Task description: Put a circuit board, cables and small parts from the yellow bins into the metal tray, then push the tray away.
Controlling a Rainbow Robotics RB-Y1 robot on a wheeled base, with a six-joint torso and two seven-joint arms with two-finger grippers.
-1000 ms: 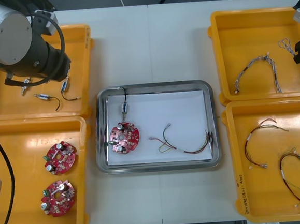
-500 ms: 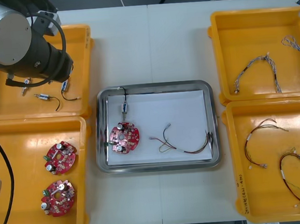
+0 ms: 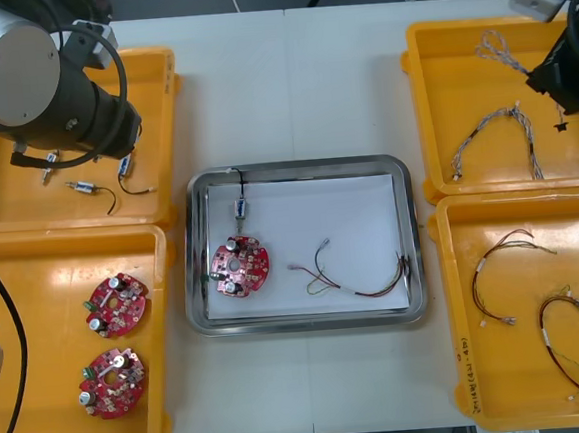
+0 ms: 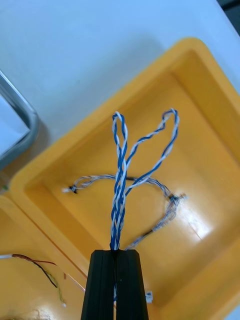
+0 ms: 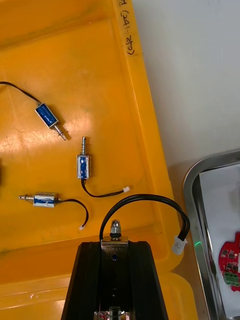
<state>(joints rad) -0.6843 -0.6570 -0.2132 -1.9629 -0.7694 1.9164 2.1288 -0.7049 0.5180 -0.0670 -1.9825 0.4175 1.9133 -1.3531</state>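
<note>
Light surface (image 3: 289, 86) carries yellow bins (image 3: 147, 62) at both sides and a metal tray (image 3: 296, 168) in the middle. Inside the tray lie a round red circuit board (image 3: 239, 267), a red and yellow cable (image 3: 360, 281) and a small metal part (image 3: 239, 208).

The risk sits at 2 o'clock. A twisted blue and white cable (image 4: 119, 200) sticks out long and floppy from the right tool (image 4: 116, 252), above the far right yellow bin (image 3: 459, 73). I think its loose loops could catch on the bin wall. They could also hook the other blue and white cable (image 3: 493, 130) lying in that bin and drag it along. The cable could slip out too, since only a short bit is pinched, or end up draped over the tray's rim.

The right tool's fingers are pressed nearly together, clamped on that cable. At 10 o'clock, over the far left bin (image 3: 153, 202), the left tool (image 5: 114, 245) is clamped on another metal part (image 5: 115, 229), and its black wire (image 5: 145, 200) loops out beside it.
</note>
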